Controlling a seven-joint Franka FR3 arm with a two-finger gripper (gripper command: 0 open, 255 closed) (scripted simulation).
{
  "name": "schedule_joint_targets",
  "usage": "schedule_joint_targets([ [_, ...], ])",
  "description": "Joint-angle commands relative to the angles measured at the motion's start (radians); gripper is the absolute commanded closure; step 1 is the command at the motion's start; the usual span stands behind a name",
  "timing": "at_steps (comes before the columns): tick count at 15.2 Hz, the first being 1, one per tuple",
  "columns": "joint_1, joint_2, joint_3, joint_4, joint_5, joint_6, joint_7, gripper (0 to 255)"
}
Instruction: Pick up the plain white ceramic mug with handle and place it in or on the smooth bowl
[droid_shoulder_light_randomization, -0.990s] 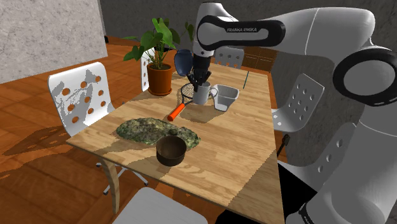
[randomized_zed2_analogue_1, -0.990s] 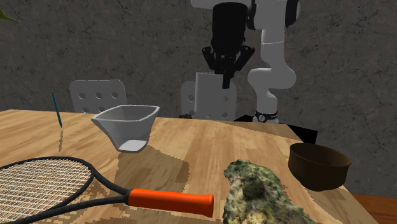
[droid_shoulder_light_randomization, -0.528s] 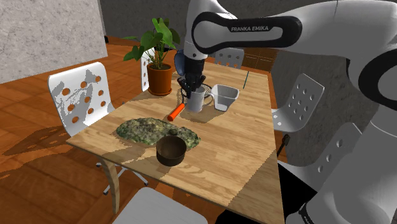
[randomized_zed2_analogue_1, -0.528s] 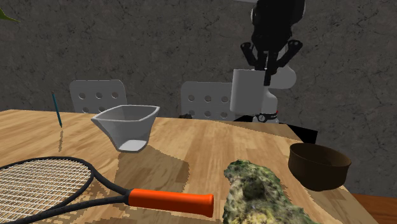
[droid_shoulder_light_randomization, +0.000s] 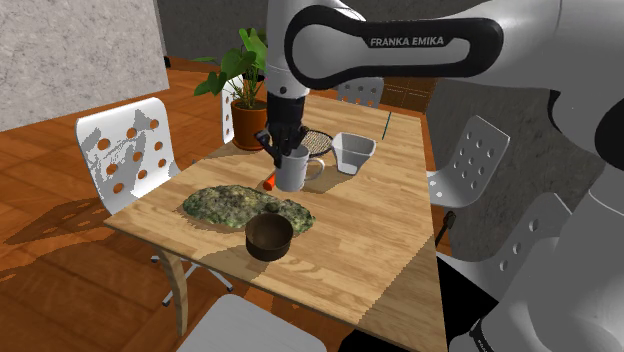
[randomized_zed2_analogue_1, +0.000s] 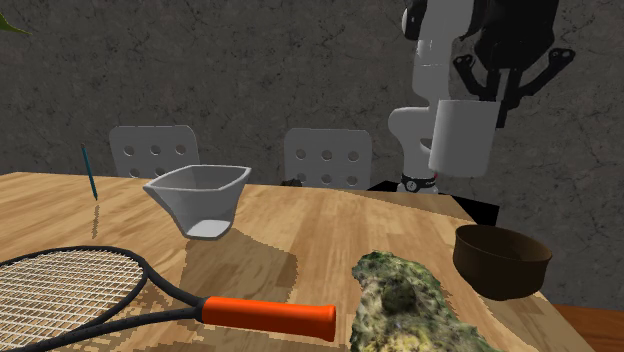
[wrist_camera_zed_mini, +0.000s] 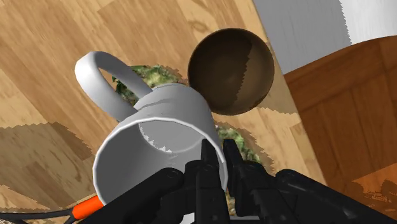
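Mug in hand and off the tabletop, bowl not under it yet.

Hand (wrist_camera_zed_mini: 213, 156) is clamped on the rim wall of the white mug (droid_shoulder_light_randomization: 292, 170), one finger inside and one outside. The mug hangs mouth-up, slightly tilted, its loop handle on the side away from the fingers. The dark brown bowl (droid_shoulder_light_randomization: 269, 236) sits on the tabletop (droid_shoulder_light_randomization: 370, 220) past the mossy green lump (droid_shoulder_light_randomization: 235, 205) (in the wrist view it's just beyond the mug's base). I judge a short traverse that way, then down. The mug is a smooth cylinder; the bowl is round, smooth and shallow.
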Motion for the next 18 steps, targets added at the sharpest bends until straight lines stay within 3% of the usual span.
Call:
schedule_joint_targets([
  [1, 0.024, -0.014, 0.019, -0.012, -0.001, -0.004, 0.045, 255],
  [5, 0.070, -0.005, 0.057, 0.012, -0.010, -0.024, 0.129, 255],
  [18, 0.067, -0.003, 0.054, -0.161, -0.014, 0.150, 0.138, 255],
])
